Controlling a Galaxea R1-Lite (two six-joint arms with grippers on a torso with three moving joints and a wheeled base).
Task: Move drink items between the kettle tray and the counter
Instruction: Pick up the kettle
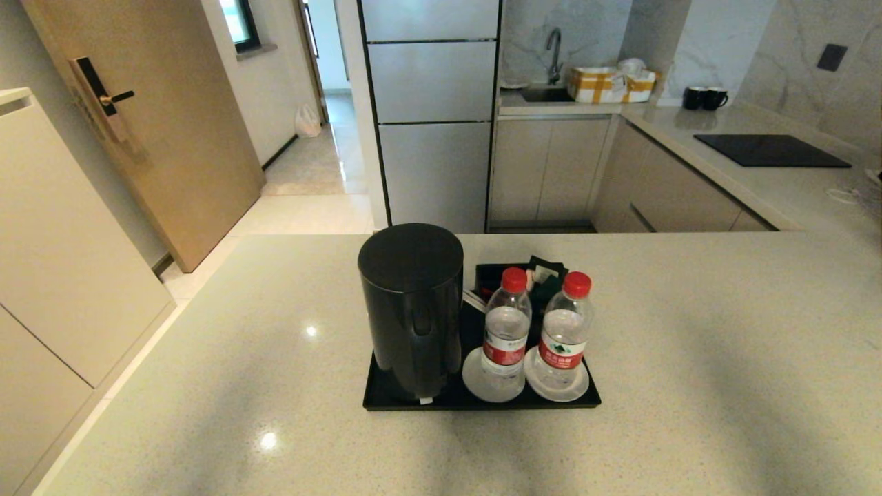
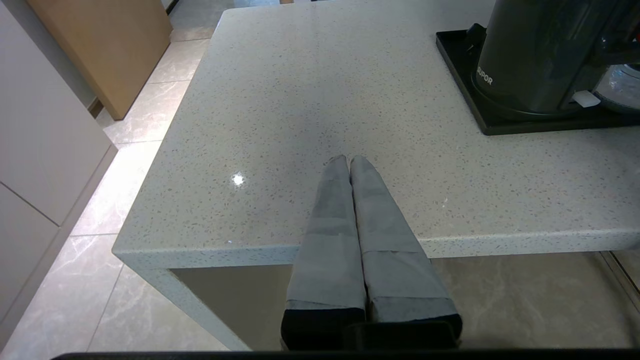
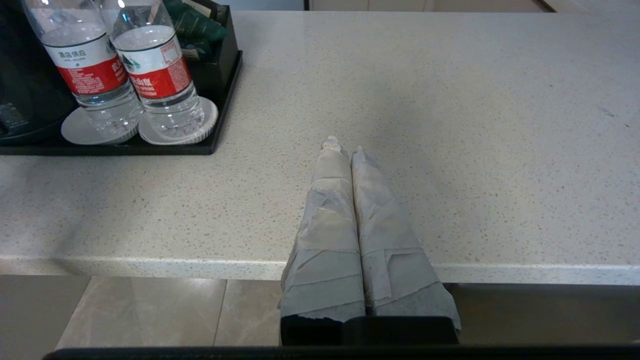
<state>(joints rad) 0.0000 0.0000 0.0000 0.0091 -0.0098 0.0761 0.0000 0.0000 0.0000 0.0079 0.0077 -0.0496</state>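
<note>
On the kettle tray the kettle stands left, two water bottles right on saucers. The bottles, probably full, look light yet slick: grip mid-label. Both the left tool and right tool hover pressed closed, empty, near the counter edge.

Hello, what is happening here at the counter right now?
Nothing is being handled yet. The kettle stands on the kettle tray, and two water bottles stand on white saucers beside it. The left gripper is shut and empty over the near edge of the counter, left of the tray. The right gripper is shut and empty too, to the right of the tray.
</note>
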